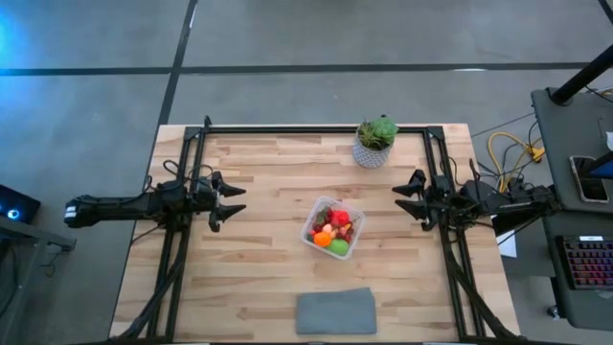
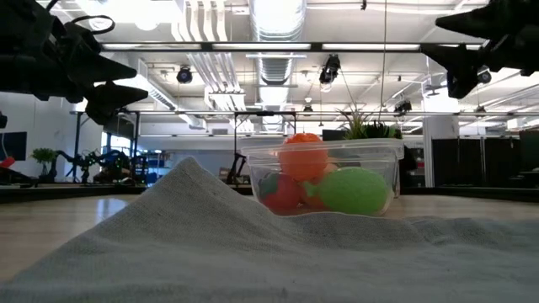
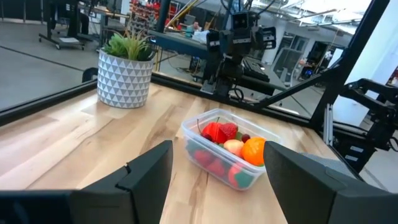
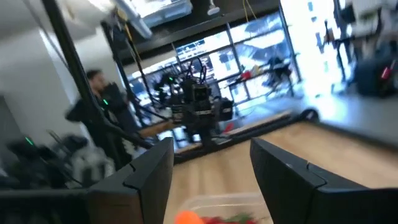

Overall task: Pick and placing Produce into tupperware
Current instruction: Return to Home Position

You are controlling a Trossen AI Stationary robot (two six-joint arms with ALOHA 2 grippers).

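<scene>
The clear tupperware (image 1: 334, 228) sits on the wooden table right of centre, holding red, orange, green and peach-yellow produce (image 1: 330, 233); it shows too in the left wrist view (image 3: 227, 154) and the low view (image 2: 324, 178). My left gripper (image 1: 233, 202) hovers open near the table's left side, raised above the wood, pointing toward the tub. My right gripper (image 1: 403, 198) hovers open near the right side, also raised, facing the tub. Its wrist view catches only the tupperware's rim (image 4: 224, 211) with orange, red and green pieces.
A leafy plant in a white patterned pot (image 1: 374, 142) stands at the table's far edge. A flat grey cloth (image 1: 335, 311) lies at the near edge, in front of the tub. Black frame rails run along both sides. A person (image 4: 99, 106) stands in the room behind.
</scene>
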